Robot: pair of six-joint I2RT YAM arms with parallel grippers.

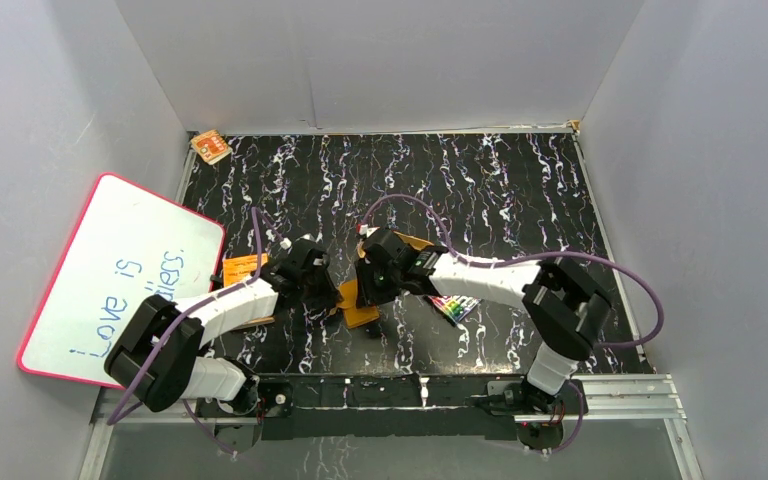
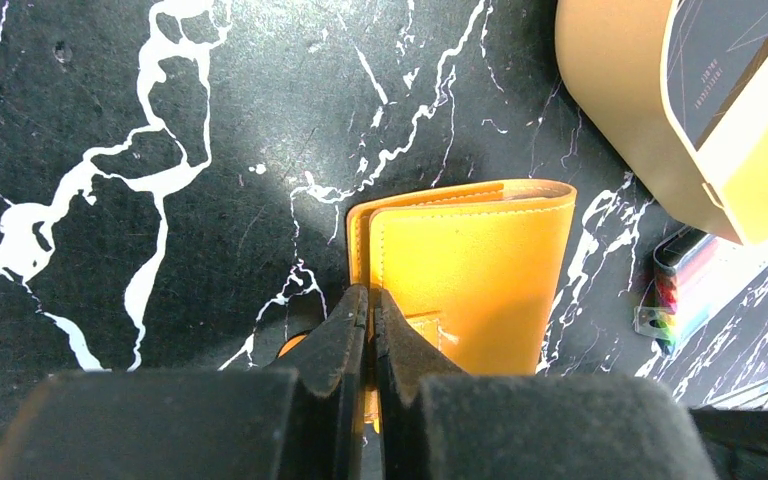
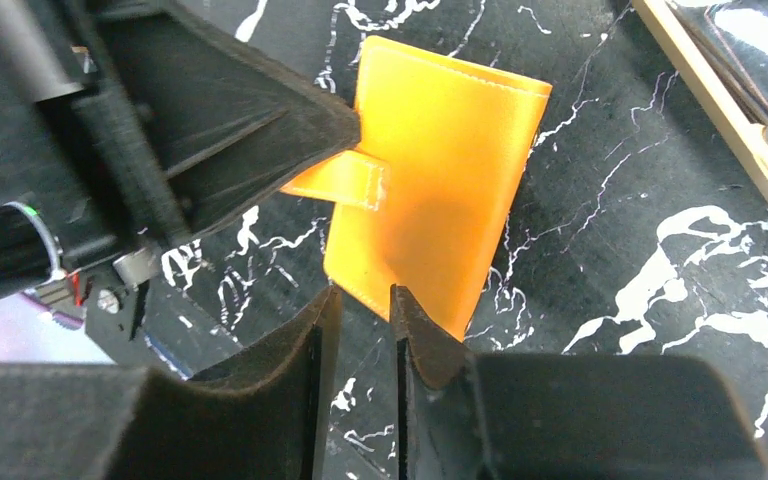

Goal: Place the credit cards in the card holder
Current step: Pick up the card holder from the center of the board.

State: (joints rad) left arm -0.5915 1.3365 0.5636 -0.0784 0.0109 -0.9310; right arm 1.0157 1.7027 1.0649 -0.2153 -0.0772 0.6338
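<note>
Left gripper [image 2: 370, 300] clamped shut on the wallet [image 2: 480, 270] tab. Right gripper [image 3: 360, 305] slightly parted at its near edge, contact unclear. Wallet is held closed, partly off the table [image 2: 210, 150], near the tray [image 2: 620, 110]. Only the top view catches the whiteboard [image 1: 120, 275]: "Love is".

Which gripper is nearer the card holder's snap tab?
Left. The left gripper pinches the snap tab itself; the right gripper sits at an edge of the card holder, off the tab.

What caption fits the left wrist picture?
Left tool pinching a small orange leather wallet by its tab over a black marbled table.
</note>
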